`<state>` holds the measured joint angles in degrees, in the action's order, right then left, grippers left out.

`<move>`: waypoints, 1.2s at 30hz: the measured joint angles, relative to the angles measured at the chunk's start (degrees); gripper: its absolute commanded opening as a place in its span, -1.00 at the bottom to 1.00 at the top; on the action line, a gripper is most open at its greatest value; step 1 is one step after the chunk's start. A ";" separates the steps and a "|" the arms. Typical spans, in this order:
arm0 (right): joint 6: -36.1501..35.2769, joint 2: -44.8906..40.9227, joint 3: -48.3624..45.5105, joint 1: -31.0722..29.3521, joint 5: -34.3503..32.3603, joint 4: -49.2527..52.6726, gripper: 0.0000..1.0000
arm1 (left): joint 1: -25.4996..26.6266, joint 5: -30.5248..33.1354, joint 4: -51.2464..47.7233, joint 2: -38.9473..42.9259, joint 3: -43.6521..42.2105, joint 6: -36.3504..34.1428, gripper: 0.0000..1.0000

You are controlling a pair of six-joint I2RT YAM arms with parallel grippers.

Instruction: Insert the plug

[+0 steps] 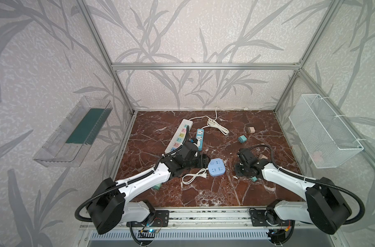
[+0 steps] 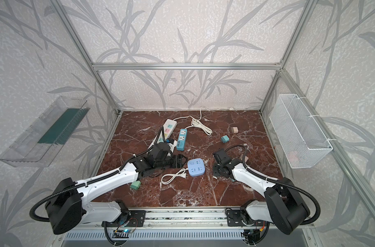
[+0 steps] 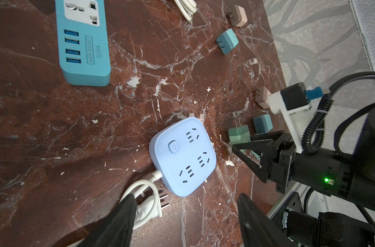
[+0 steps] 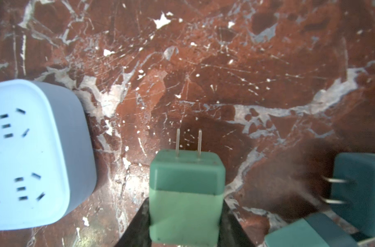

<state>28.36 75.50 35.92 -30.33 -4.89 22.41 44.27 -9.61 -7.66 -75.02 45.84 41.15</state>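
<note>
Beside rounded-square matte blue socket [image 4: 28, 154] on veined red marble top [image 4: 267, 64], R gripper [image 4: 185, 220] pinches boxy green plastic plug [image 4: 185, 181], 2 thin metal prongs [image 4: 178, 142] pointing outward; L gripper [image 3: 185, 196] spread, empty, at socket's other side.

Pale grey wallpaper [image 1: 182, 32] with darker leaf patterns covers three walls, framed by aluminium bars [image 1: 203, 66]. The tabletop [image 1: 225, 192] is reddish-brown marble with white veins. A clear plastic shelf [image 1: 53, 154] hangs on the left wall, a white wire basket [image 1: 323, 132] on the right.
</note>
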 measured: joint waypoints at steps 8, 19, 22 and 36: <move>-4.33 6.43 3.32 -1.07 3.93 -2.91 0.33 | -0.50 -3.67 0.52 -3.34 0.87 -0.68 0.49; -0.42 6.19 3.17 -1.64 -0.50 -1.36 0.58 | -0.57 -5.53 2.99 -3.98 2.49 -1.03 0.49; 0.96 4.98 2.62 -0.50 -1.51 -0.92 0.58 | -0.57 -5.57 3.37 -4.37 4.13 -1.05 0.49; 2.03 0.55 -0.15 11.04 -1.68 -2.73 0.55 | -0.63 -8.55 3.34 -12.48 14.97 -1.09 0.43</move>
<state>30.39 76.05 35.77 -19.29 -6.57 19.68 43.64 -18.15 -4.32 -87.50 60.82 40.05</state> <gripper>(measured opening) 0.782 0.716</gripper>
